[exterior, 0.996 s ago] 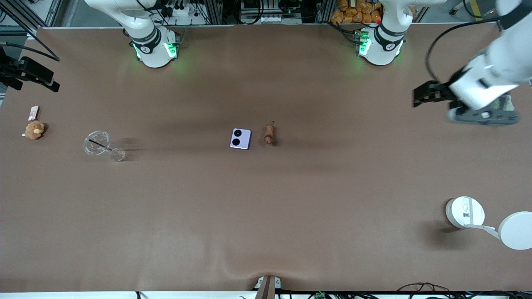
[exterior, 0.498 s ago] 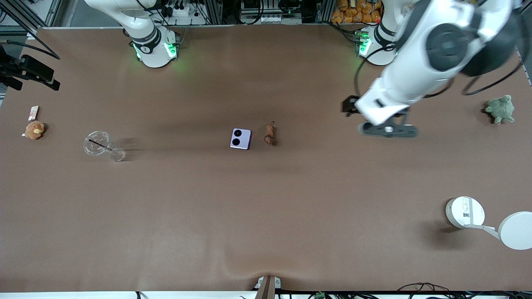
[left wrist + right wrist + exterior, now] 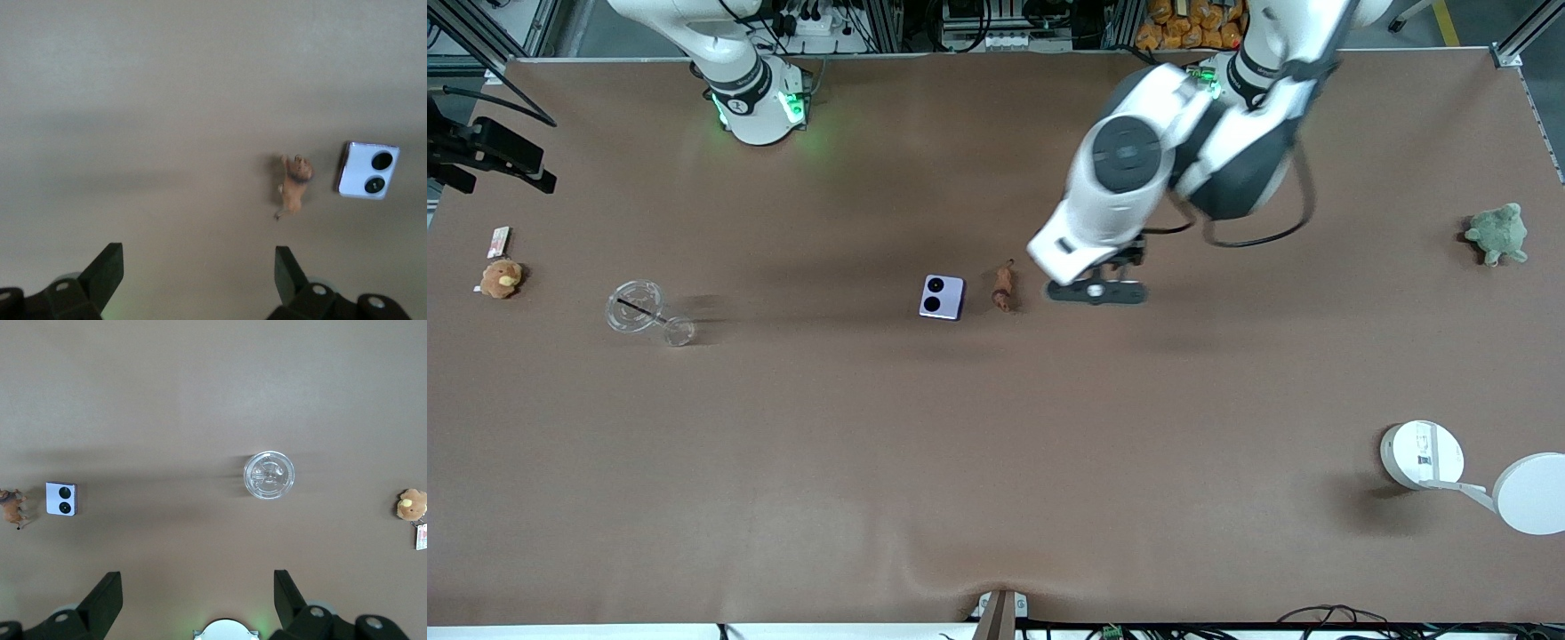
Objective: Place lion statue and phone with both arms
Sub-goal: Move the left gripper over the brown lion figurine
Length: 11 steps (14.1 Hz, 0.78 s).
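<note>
Front view: one lion statue [image 3: 1004, 286] and one phone [image 3: 942, 297] side by side mid-table, statue toward the left arm's end; left gripper [image 3: 1096, 292] over bare table just beside the statue, fingers [image 3: 287, 265] spread wide and empty; right gripper [image 3: 193, 597] high at the picture's left edge, waiting, fingers [image 3: 107, 595] likewise apart. Likely light, rigid, thin-legged statue, best pinched across the body; phone probably stiff, flat and slick, best taken by opposite edges. Also counted: one clear cup [image 3: 637, 308], one tan plush [image 3: 502, 277], one green turtle [image 3: 1498, 233].
</note>
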{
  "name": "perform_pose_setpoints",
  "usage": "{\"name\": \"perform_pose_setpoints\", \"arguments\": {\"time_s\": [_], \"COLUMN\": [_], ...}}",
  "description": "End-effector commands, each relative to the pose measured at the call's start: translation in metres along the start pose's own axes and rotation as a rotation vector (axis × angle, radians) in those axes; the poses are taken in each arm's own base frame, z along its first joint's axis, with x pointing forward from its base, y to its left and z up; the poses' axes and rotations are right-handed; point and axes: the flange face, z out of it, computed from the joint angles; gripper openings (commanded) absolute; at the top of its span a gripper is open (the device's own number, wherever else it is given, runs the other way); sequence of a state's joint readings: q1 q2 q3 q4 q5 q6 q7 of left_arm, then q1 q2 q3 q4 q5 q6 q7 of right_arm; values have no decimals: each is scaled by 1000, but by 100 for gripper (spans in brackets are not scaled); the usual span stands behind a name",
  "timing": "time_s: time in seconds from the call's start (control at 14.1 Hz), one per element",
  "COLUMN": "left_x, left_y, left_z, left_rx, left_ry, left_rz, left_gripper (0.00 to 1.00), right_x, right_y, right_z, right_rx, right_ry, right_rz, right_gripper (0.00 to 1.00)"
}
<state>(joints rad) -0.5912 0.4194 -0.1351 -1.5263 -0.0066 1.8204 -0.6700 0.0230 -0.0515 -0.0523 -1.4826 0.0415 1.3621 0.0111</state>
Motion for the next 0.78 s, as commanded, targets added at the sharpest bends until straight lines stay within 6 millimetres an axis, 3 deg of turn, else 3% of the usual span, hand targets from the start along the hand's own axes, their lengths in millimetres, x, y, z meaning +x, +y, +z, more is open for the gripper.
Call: {"name": "perform_pose_setpoints", "arguments": {"time_s": [0.0,0.43,0.57,0.71], "left_x": [-7,-17,-11,-20], "left_y": [46,99,107,121], "left_z": [46,132,149,169], "left_rx": [62,85,40,34], "left_ry": [53,38,69,71], "left_rz": [-36,-48,-93,-84], "left_gripper": [100,100,100,100], "right_x": [1,2,3,3], "right_y": [2,2,3,6], "right_z": [-2,-1,0,0], "right_rx": [-3,-3,-3,-1], "right_ry": [-6,-12,-14,-13], "right_rz": [-6,-6,-2,6], "right_gripper": [100,100,100,100]}}
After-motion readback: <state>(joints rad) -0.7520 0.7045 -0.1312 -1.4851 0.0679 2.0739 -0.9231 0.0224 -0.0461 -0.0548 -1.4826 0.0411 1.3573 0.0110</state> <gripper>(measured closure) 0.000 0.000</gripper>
